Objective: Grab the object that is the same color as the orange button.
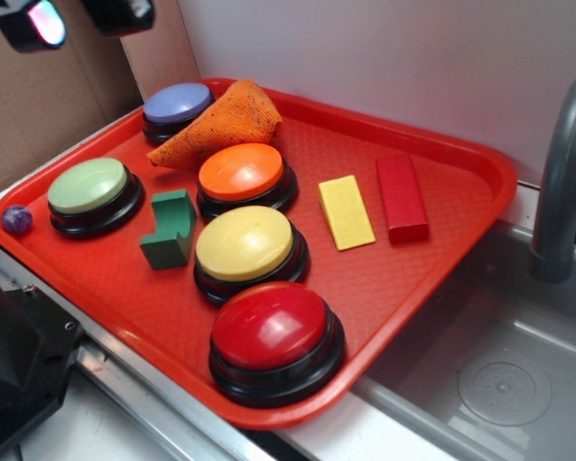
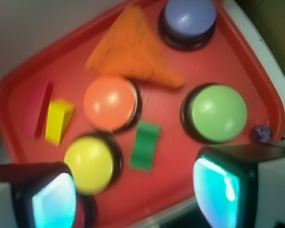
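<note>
The object, a nubbly orange knitted cloth cone (image 1: 221,123) (image 2: 130,47), lies at the back of the red tray (image 1: 461,230), touching the purple-blue button (image 1: 178,104). The orange button (image 1: 242,173) (image 2: 109,102) sits just in front of it. My gripper (image 1: 75,17) (image 2: 137,197) hangs open high above the tray's left back corner, well apart from the cloth. Nothing is between its fingers (image 2: 52,199). Only the fingertips show in the exterior view.
On the tray are a green button (image 1: 88,187), a yellow button (image 1: 245,243), a red button (image 1: 272,328), a green block (image 1: 170,229), a yellow block (image 1: 346,211), a red block (image 1: 401,195) and a small purple ball (image 1: 17,219). A grey faucet (image 1: 562,173) and sink stand at the right.
</note>
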